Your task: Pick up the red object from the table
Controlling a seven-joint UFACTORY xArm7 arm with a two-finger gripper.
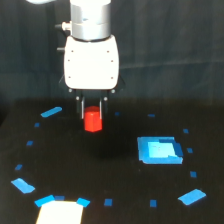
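The red object is a small bright red-orange block in the upper middle of the exterior view. It sits between the two thin fingers of my gripper, which hangs straight down from the white wrist housing. The fingers press its upper sides and the block sticks out below them. I cannot tell whether its bottom touches the black table or hangs just above it.
A larger blue square patch lies on the exterior view's right. Small blue tape marks ring the surface, such as those at the upper left, lower left and lower right. A white patch lies at the bottom edge.
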